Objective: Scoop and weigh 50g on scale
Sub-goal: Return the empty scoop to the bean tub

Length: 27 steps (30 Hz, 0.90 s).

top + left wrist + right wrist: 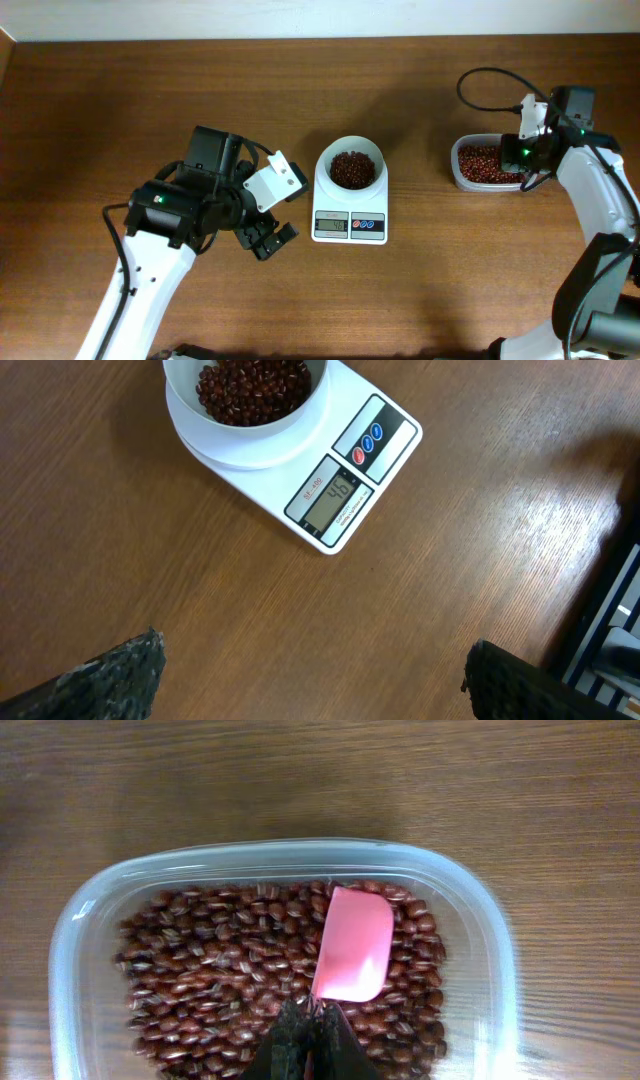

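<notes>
1. One scale sits in the middle of the table. It is a smooth white plastic slab with rounded corners. It has one grey display, showing what looks like 46, and three round buttons, one red and two blue.
2. One round white bowl stands on the scale and holds a heap of beans. They are small, oval and dark red-brown, too many to count.
3. One tub of clear plastic, rectangular with rounded corners, stands well to the right of the scale. A second heap of the same beans covers its floor.
4. One pink scoop, smooth with a rounded end, lies on the tub's beans.
5. My right claw hangs over the tub, its jaws pinched tight on the scoop's near end.
6. My left claw is just left of the scale, touching and holding nothing. Its jaws are spread wide: two rough dark fingers show at the bottom corners of the wrist view, with bare wood between them.
7. One table, brown with a streaked wood grain, carries everything.
</notes>
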Available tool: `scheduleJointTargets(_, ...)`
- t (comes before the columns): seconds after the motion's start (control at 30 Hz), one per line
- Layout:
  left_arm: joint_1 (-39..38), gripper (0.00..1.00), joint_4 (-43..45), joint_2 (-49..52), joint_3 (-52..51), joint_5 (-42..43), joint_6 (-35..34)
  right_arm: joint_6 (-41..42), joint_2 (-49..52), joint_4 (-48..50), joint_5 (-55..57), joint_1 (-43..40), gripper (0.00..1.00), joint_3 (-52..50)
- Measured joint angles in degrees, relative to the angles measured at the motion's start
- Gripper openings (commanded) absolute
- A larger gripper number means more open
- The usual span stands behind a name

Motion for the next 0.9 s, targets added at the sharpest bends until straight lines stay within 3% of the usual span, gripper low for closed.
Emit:
scheduleJointTargets(0.33, 0.0, 0.99, 0.0, 0.0, 0.0, 0.0, 0.0, 0.0, 0.22, -6.12, -11.15, -0.83, 0.04, 0.02)
scheduleJointTargets(0.9, 0.0, 0.99, 0.0, 0.0, 0.0, -0.02, 0.0, 0.79, 0.33, -10.95, -38.53, -18.32, 0.04, 0.02)
